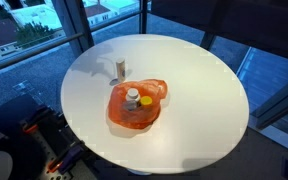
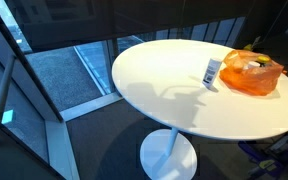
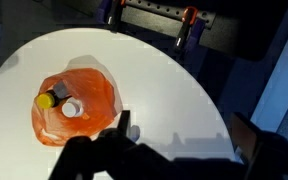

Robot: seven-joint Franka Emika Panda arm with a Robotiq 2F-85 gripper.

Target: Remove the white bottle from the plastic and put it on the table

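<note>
Within plastic [image 3: 92, 88], white bottle [image 3: 72, 109] sits apart from fingers [image 3: 124, 123].

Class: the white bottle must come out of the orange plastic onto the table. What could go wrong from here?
1. The white-capped bottle sits right next to a yellow-capped item inside the orange plastic; a grasp might catch either instead.
2. Another bottle stands upright close beside the plastic and could get knocked over.
</note>
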